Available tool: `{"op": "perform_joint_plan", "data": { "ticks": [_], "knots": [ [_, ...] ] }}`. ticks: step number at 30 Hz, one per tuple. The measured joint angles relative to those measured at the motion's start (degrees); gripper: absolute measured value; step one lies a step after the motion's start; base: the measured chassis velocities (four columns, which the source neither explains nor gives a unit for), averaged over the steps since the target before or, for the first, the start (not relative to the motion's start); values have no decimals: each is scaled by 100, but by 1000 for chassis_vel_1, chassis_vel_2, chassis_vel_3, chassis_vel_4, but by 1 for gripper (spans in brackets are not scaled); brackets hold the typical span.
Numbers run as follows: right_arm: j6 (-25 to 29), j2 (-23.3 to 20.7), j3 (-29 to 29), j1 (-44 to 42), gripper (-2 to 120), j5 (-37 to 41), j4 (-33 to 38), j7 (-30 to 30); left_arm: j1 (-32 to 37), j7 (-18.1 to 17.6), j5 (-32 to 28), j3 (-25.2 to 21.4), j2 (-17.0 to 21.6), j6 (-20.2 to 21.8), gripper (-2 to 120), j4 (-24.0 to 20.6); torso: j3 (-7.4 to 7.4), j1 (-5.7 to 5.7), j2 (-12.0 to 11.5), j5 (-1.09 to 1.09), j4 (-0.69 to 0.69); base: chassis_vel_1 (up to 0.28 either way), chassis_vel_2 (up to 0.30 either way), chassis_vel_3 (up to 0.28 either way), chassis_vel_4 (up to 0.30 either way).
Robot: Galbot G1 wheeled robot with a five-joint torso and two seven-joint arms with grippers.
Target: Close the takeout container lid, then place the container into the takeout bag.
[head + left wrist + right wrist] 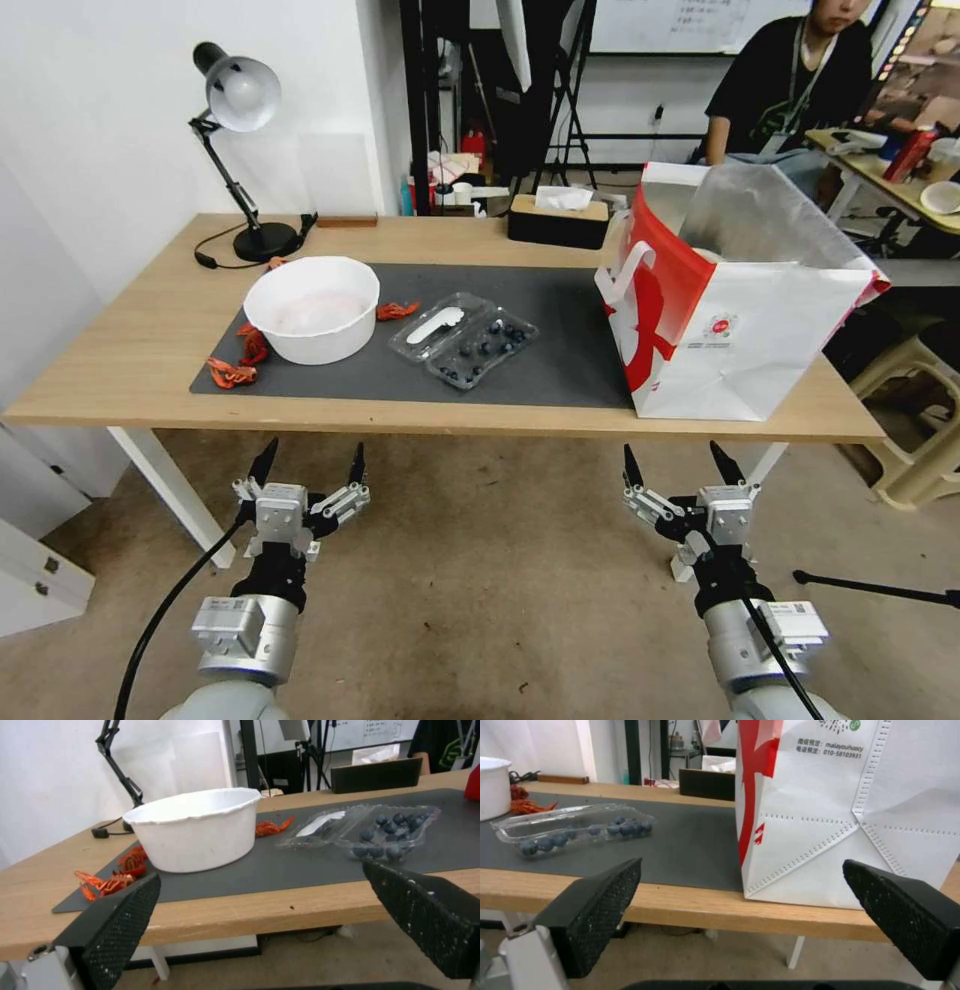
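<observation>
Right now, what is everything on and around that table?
takeout container: one, clear, blueberries inside, mid mat
lid: one, clear, white sticker, folded open beside the bowl
takeout bag: one, white with red sides, table's right end
bowl: one, white, mat's left part
crayfish: several, red, around the bowl
mat: one, dark grey, on table
table: one, wooden
lamp: one, black, back left corner
tissue box: one, black, back edge
left gripper: in front of table's front edge, jaws apart
right gripper: likewise, jaws apart

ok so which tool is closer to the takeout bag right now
Right. The right tool is held open just in front of the table edge before the takeout bag; the left tool, also open, sits across in front of the white bowl.
</observation>
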Motion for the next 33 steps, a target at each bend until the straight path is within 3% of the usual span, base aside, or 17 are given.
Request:
{"op": "perform_joint_plan", "data": {
  "ticks": [28, 33],
  "knots": [
    [-38, -2, 4, 19, 100, 9, 5, 2, -5, -1, -8, 4, -6, 18, 100, -2, 0, -1, 0, 0, 0, 0, 0, 0, 0],
    [-594, -38, 132, 279, 100, 179, 154, 55, -175, -56, -243, 226, -226, 558, 100, -167, 0, 0, 0, 0, 0, 0, 0, 0, 0]
  ]
}}
